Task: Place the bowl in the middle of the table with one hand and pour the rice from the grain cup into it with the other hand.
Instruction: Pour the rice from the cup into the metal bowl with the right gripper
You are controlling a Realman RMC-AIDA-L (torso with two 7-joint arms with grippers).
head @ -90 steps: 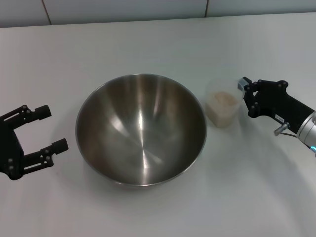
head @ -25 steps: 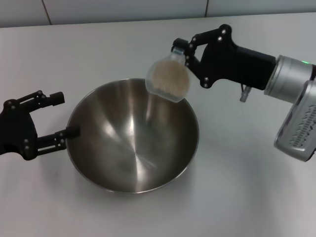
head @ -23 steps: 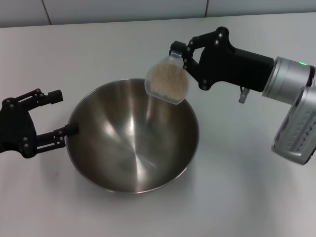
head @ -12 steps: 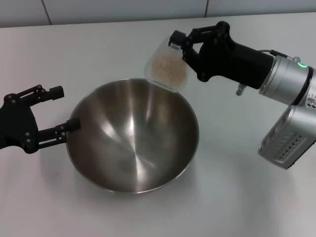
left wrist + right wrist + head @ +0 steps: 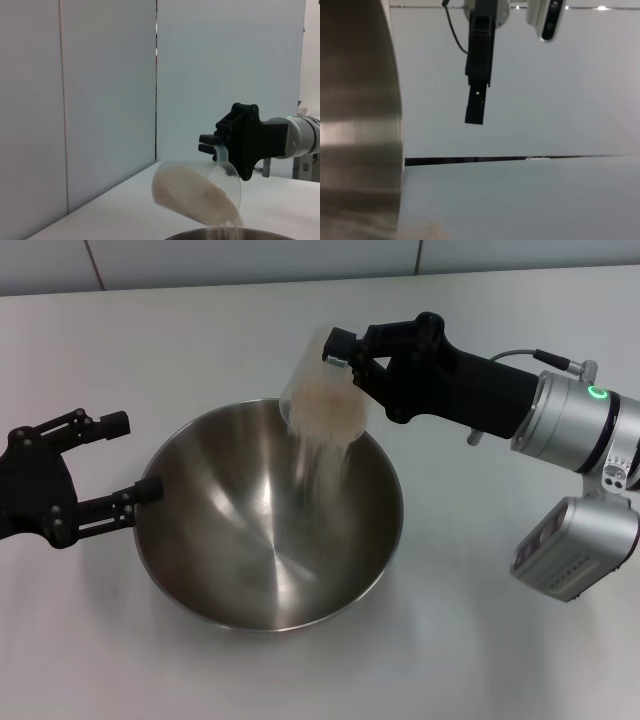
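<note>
The big steel bowl [image 5: 250,560] stands on the white table [image 5: 480,650]. Above its far rim my right gripper [image 5: 345,358] is shut on the clear grain cup [image 5: 318,390], which is tipped mouth-down. Rice [image 5: 325,408] fills the cup's lower side, and a thin stream falls into the bowl. In the left wrist view the tilted grain cup [image 5: 227,182] spills rice [image 5: 187,192] over the bowl's rim [image 5: 225,234]. My left gripper [image 5: 125,455] is open at the bowl's left side, its lower fingertip above the rim. The right wrist view shows the bowl's inner wall [image 5: 355,125] and my left gripper.
The table's far edge meets a tiled wall [image 5: 250,260] at the back. The right arm's silver wrist and camera housing [image 5: 575,530] hang over the table's right side. Bare tabletop lies in front of the bowl.
The right gripper has swung the cup leftward over the bowl's far rim and tipped it further, and rice now streams out. The left gripper has barely moved.
</note>
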